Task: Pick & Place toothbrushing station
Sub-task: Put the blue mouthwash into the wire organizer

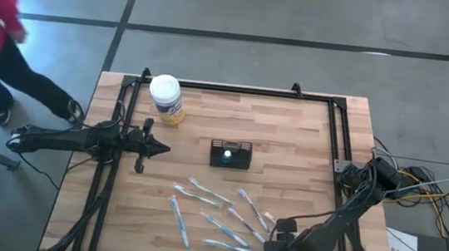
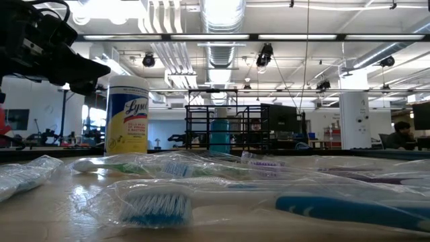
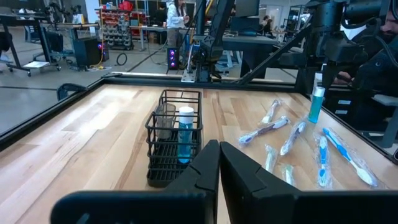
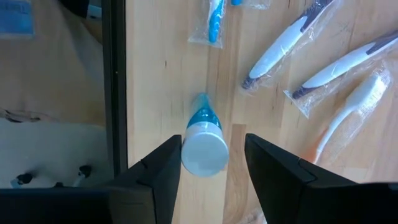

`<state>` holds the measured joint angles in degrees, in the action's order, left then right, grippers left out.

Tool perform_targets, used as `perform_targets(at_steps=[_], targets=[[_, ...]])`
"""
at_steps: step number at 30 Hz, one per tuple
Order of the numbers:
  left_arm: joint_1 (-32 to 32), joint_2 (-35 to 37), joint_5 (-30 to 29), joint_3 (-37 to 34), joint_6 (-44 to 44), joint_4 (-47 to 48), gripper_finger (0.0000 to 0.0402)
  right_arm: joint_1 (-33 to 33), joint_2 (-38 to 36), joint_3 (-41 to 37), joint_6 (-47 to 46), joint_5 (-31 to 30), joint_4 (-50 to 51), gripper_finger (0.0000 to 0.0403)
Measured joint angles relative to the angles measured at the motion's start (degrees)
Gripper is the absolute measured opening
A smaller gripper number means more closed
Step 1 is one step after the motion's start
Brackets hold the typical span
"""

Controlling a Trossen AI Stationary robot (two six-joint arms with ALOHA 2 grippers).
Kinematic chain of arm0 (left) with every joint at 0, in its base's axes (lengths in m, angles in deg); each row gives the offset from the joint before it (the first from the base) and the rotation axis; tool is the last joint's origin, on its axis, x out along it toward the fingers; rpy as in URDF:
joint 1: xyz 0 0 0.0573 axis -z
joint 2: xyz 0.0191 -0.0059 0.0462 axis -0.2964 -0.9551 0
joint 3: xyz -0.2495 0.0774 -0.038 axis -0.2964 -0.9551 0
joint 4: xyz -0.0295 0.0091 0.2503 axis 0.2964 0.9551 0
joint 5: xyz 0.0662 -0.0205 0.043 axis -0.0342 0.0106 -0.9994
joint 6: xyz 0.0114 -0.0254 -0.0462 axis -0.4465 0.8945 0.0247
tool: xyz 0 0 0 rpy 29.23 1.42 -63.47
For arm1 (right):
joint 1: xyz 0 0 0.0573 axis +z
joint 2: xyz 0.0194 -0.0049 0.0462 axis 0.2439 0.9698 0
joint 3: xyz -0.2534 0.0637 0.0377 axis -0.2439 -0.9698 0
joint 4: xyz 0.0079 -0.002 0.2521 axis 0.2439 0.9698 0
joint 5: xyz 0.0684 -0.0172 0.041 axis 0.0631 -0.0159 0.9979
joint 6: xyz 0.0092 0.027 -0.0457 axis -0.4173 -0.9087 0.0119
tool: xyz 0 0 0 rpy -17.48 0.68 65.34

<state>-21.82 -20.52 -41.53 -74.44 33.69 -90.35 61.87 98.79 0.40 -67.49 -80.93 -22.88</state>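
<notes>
A: Item one, the right gripper (image 4: 212,165). We log it with fingers partly open, nothing held, hanging over a small upright blue tube with a white cap (image 4: 204,144) near the table's front right corner.

B: Item two, the left gripper (image 3: 219,163). We note its fingers drawn together to a thin slit, empty, pointing along the table (image 1: 307,134) at the toothbrushing station (image 1: 231,154) but well short of it.

A: Item three, the station itself: a black wire holder at mid-table, upright, already carrying a blue tube (image 3: 186,134).

B: Surroundings: wrapped toothbrushes (image 1: 224,213) scattered between the station and the front edge; a yellow canister with a white lid (image 1: 166,98) toward the far left.

A: Hazards, in our judgement. The tube stands on a narrow base, so an off-centre close could tip it and send it rolling off the near edge.

B: And the left fingers would need to part before meeting the wire; otherwise we expect them to push the light holder along instead of gripping it.
</notes>
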Motion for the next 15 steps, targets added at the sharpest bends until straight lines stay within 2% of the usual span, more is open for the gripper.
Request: perform_targets(at_steps=[5,11,15], targets=[[0.0,0.0,0.0,0.0,0.0,0.0,0.0011,0.0,0.0,0.0,-0.1,0.0,-0.2,0.0144],[0.0,0.0,0.0,0.0,0.0,0.0,0.001,0.0,0.0,0.0,1.5,0.0,-0.3,0.009],[0.0,0.0,0.0,0.0,-0.3,0.0,0.0016,0.0,-0.2,0.0,3.3,0.1,-0.1,0.0085]])
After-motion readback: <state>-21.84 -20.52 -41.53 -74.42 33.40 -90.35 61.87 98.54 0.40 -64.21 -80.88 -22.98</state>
